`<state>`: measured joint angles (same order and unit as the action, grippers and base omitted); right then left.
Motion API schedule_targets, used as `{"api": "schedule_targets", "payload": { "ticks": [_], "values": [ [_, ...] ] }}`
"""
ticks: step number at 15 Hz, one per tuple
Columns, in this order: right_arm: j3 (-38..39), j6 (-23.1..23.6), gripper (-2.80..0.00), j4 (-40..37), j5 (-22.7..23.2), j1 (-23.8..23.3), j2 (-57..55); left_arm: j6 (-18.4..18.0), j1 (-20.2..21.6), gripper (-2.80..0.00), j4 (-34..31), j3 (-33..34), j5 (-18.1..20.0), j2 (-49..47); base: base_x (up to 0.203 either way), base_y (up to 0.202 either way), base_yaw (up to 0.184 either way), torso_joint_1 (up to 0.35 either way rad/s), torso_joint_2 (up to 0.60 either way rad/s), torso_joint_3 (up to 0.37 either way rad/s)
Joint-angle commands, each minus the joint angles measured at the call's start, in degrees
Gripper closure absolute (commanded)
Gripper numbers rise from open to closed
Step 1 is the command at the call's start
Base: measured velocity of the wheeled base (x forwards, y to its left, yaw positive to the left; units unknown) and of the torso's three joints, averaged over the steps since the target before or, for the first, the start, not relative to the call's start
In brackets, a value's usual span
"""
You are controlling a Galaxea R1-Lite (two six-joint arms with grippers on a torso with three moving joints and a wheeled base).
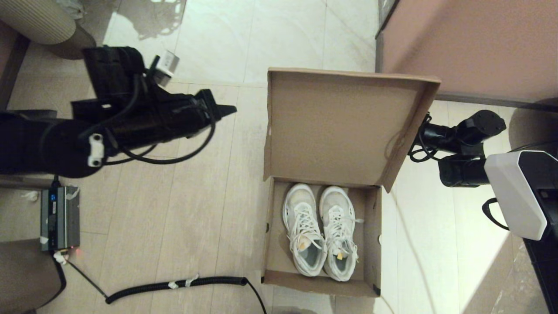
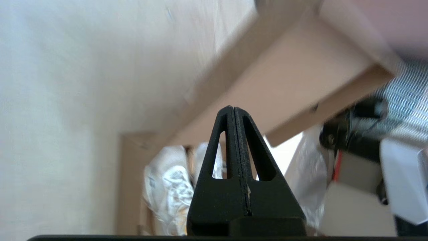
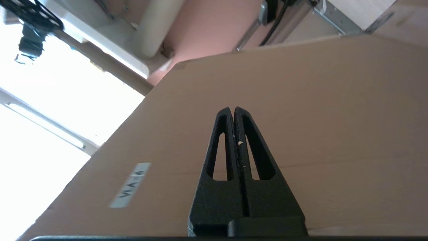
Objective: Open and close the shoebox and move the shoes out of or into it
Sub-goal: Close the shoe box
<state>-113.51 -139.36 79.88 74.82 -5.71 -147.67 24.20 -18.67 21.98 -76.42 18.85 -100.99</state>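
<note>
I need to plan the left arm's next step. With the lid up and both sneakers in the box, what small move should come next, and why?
Probably keep the left gripper shut and bring it toward the raised lid, to help close it over the white lace-up sneakers. It is shut, empty and off to the side of the brown cardboard shoebox, whose hinged lid stands raised. The right gripper, also shut, sits behind that lid.

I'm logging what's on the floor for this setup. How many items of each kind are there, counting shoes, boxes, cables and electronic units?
White sneakers, side by side inside the box: 2
Brown cardboard shoebox, lid raised: 1
Black coiled cable on the floor: 1
Grey electronic unit at the robot's left: 1
Total: 5
</note>
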Motion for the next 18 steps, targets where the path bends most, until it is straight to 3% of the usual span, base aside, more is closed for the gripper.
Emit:
{"api": "schedule_targets", "payload": {
  "ticks": [1, 6, 9, 14, 18],
  "values": [
    [0.04, -1.71, 0.0, 0.46, 1.91, -0.01, 1.51, 0.15, 3.62, 0.0, -0.55, -0.3, 0.7, 5.65, 0.0, 0.0, 0.0, 0.0, 0.0, 0.0],
    [0.04, -5.01, 0.0, 0.62, 6.26, -0.01, 3.78, 1.77, 3.93, 0.0, 6.49, -8.14, 0.82, -9.74, 0.0, 0.0, 0.0, 0.0, 0.0, 0.0],
    [1.66, -6.13, 0.0, 0.63, 7.63, -0.01, 5.8, 4.4, 3.91, 0.0, 10.42, -18.36, 0.68, -20.53, 0.0, 0.0, 0.0, 0.0, 0.0, 0.0],
    [2.73, -8.3, 0.0, 0.55, 9.49, 0.27, 8.75, 5.94, 3.98, 0.0, 11.48, -32.99, 0.49, -31.96, 0.0, 0.0, 0.0, 0.0, 0.0, 0.0],
    [8.05, -8.65, 0.0, 1.62, 10.25, 0.52, 11.39, 7.53, 4.01, 0.0, 13.21, -34.58, 0.68, -35.57, 0.0, 0.0, 0.0, 0.0, 0.0, 0.0]
  ]
}}
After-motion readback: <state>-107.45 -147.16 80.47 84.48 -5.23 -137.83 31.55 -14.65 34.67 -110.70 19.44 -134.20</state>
